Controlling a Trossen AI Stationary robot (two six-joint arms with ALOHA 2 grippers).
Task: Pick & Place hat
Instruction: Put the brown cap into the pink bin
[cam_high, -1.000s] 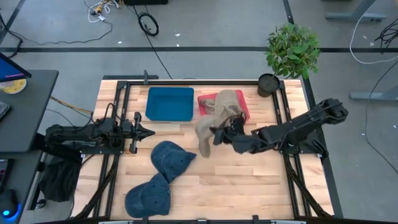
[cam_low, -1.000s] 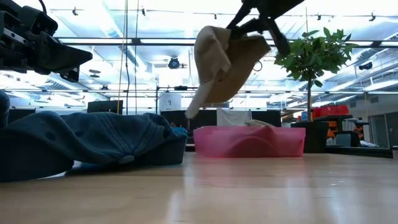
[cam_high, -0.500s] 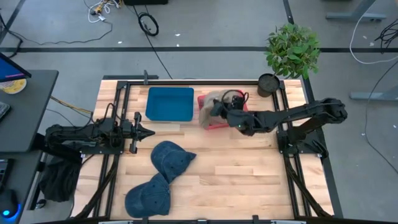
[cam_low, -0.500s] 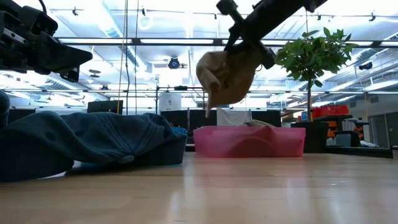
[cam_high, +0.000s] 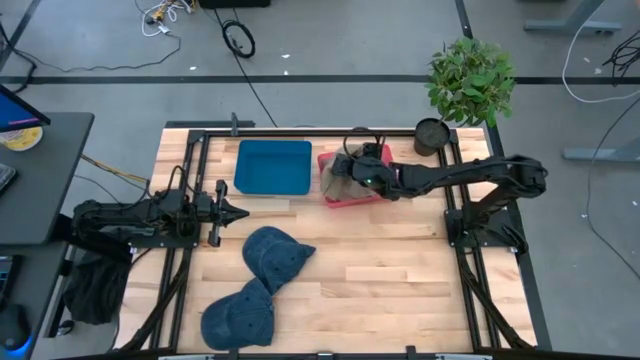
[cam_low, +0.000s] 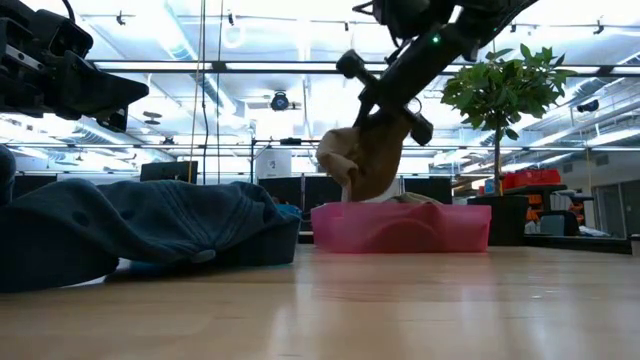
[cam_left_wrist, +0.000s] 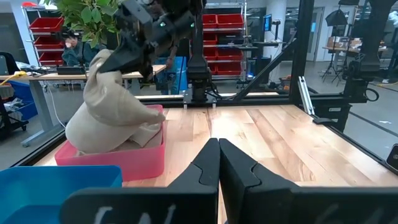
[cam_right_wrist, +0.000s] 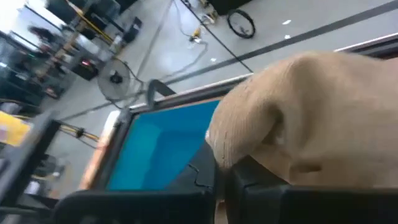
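A beige hat (cam_high: 343, 172) hangs from my right gripper (cam_high: 362, 171) over the pink bin (cam_high: 335, 198) at the table's far side. In the left wrist view the beige hat (cam_left_wrist: 109, 118) reaches down into the pink bin (cam_left_wrist: 147, 159). In the low view it (cam_low: 366, 160) hangs at the pink bin's rim (cam_low: 400, 212). My right gripper is shut on it. My left gripper (cam_left_wrist: 217, 147) is shut and waits at the table's left side (cam_high: 238, 211). Two blue hats (cam_high: 275, 256) (cam_high: 238, 316) lie on the near table. My right gripper (cam_left_wrist: 132, 57) pinches the beige hat at its top part (cam_left_wrist: 104, 61) between the two fingers, slanting down from the table's right. The hat hangs slack below the fingers, and its lower part (cam_left_wrist: 106, 138) sits inside the pink bin.
A blue bin (cam_high: 273, 167) stands just left of the pink bin. A potted plant (cam_high: 468, 82) is at the far right corner. Black frame rails (cam_high: 188, 180) run along the table's left and right sides. Bare wood (cam_high: 390, 270) lies right of the blue hats.
My right gripper has carried the beige hat from over the table's middle toward the far edge, to above the pink bin, and has come down. The hat, which hung clear in the air, now reaches into the bin.
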